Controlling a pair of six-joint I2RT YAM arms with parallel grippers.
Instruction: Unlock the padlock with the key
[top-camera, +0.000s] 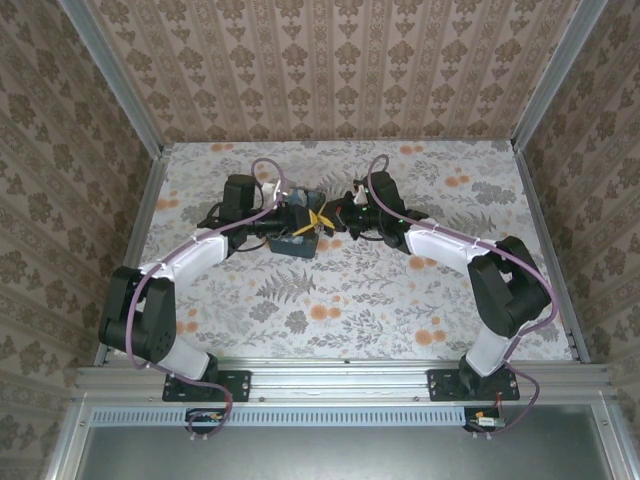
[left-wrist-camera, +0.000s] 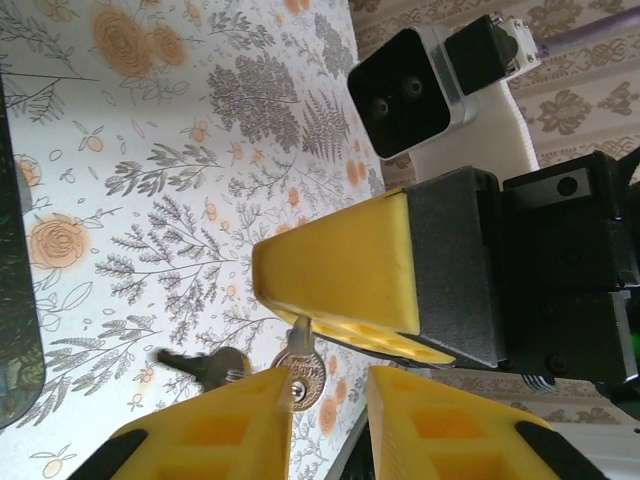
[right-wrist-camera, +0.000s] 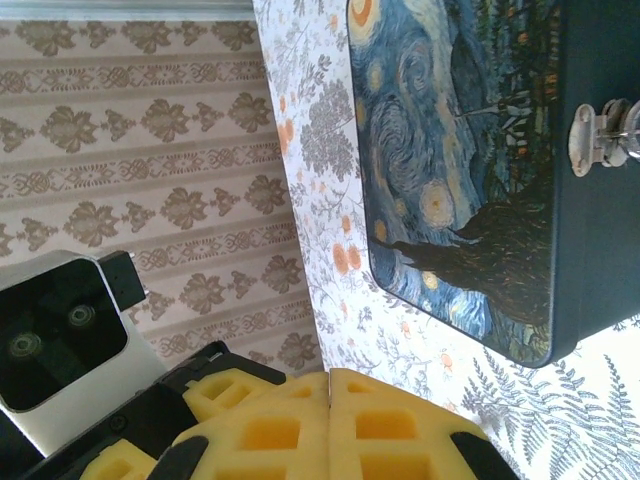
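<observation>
Key (left-wrist-camera: 298, 385), silver, bridging the gap between two sets of yellow-padded jaws above a floral desk (left-wrist-camera: 150, 200): its long axis runs straight from one set to the other, round head at the left jaws, blade end hidden at the tip of the right jaws. Right jaws are pressed together on that blade; left jaws stand narrowly apart, one pad (left-wrist-camera: 220, 430) just beside the head. A darker second key (left-wrist-camera: 205, 365) hangs beside that pad.
</observation>
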